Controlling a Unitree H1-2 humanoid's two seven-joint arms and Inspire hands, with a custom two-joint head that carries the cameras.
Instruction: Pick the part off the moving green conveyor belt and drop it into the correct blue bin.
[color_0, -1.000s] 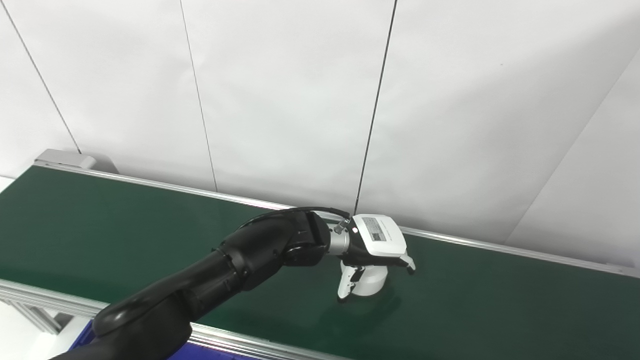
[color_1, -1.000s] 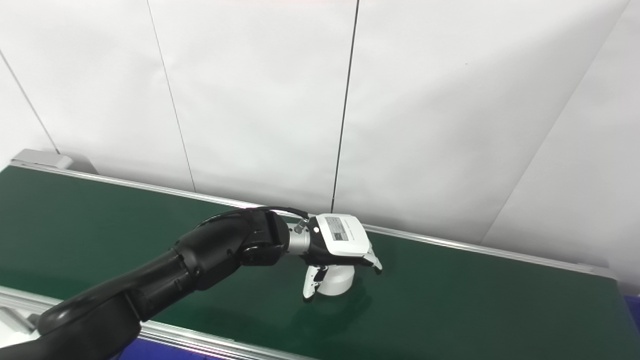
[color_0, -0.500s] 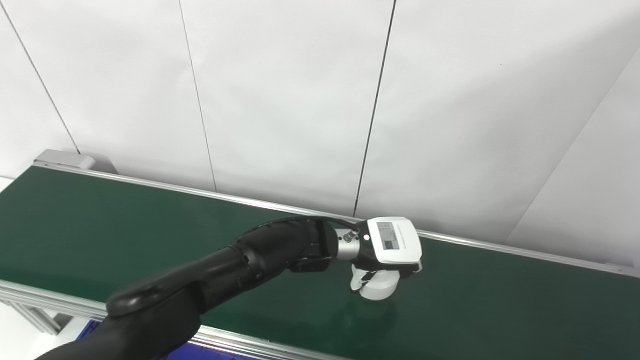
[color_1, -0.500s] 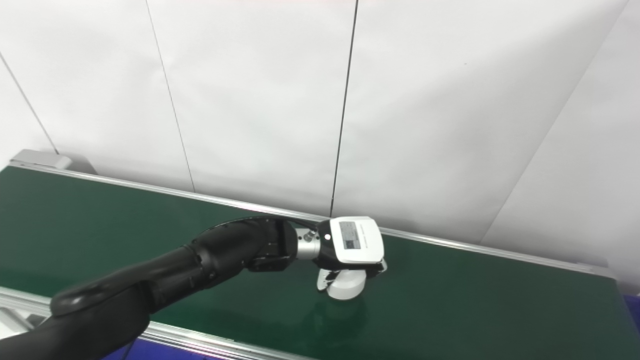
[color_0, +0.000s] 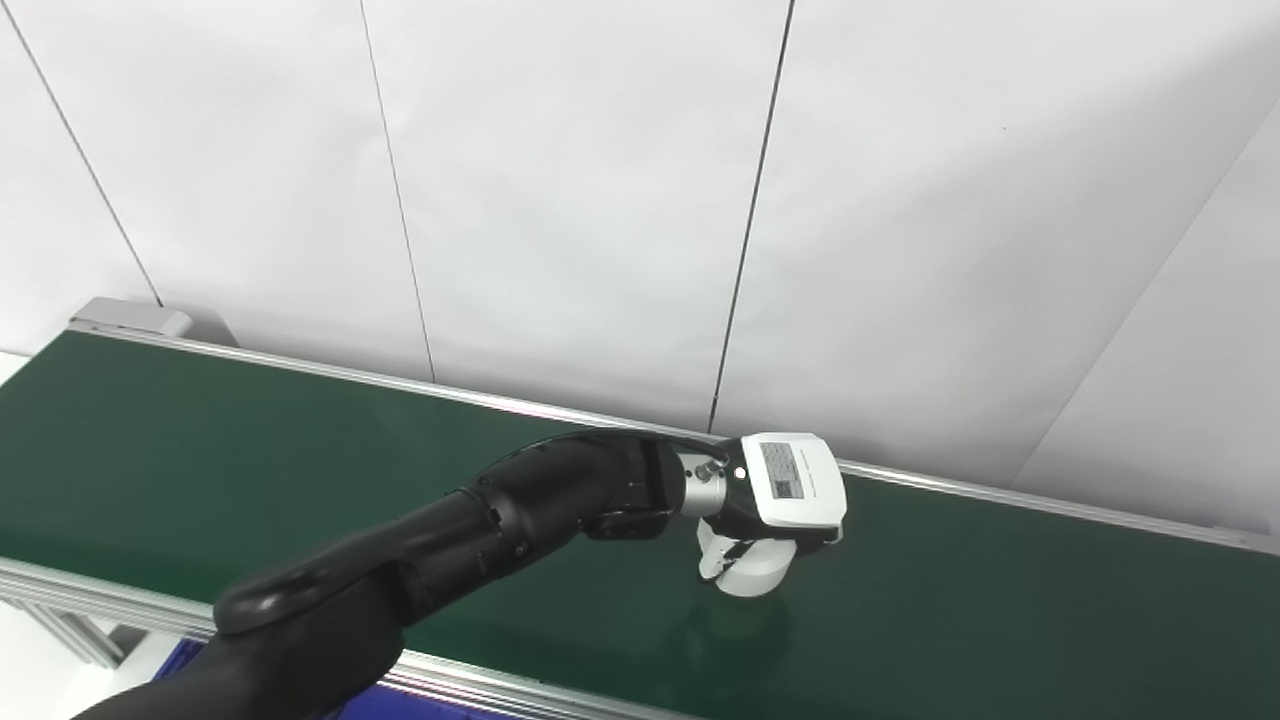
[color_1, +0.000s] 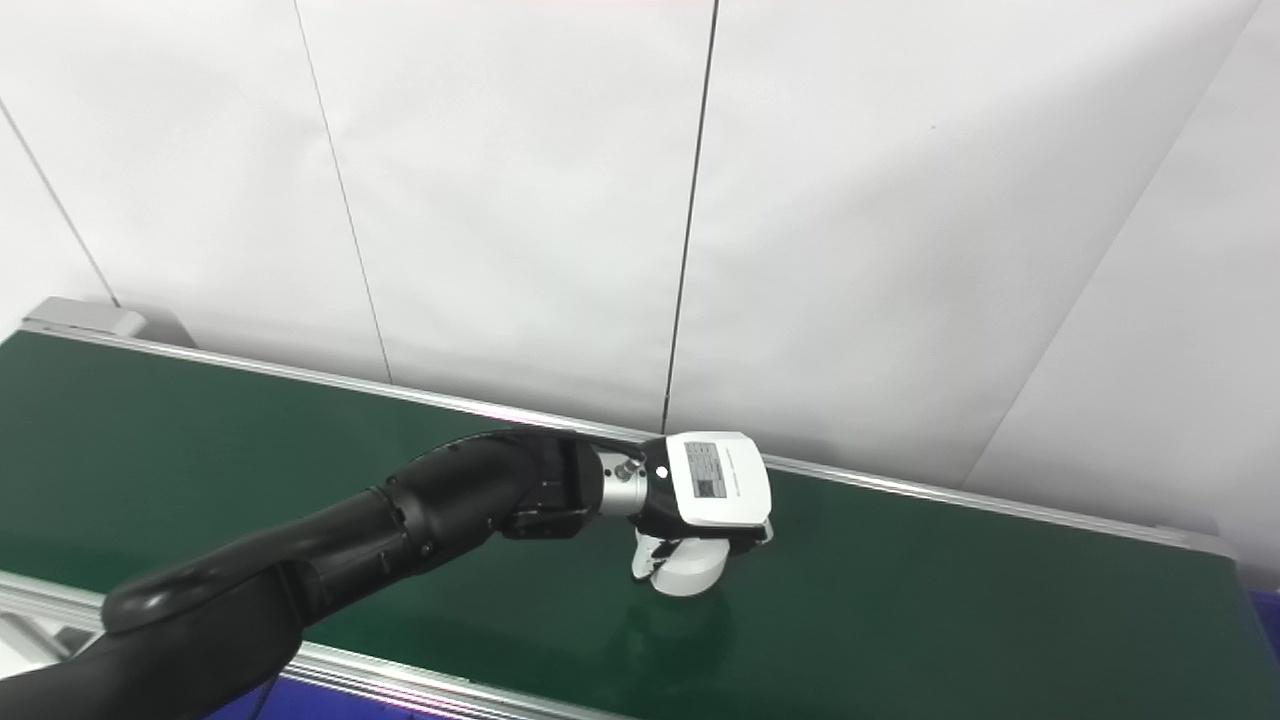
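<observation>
Left hand (color_0: 778, 505) is wrapped around the round white part (color_0: 750, 572), which sits on the green belt (color_0: 200, 450) slightly right of centre. I think this is the grab step. Next, lift it and carry it to a blue bin (color_1: 1262, 610).

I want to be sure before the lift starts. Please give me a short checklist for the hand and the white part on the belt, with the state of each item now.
1. Left hand is directly over the white part: ok.
2. Fingers are wrapped around the part: ok, they hug its side.
3. Grip is firm enough to lift: cannot tell, the palm hides the contact.
4. Part is off the green belt: not ok, it appears to sit on the belt.
5. Path above the hand is free: ok, only wall behind.
6. Target blue bin identified: cannot tell, only slivers of blue show at the picture edges.
</observation>
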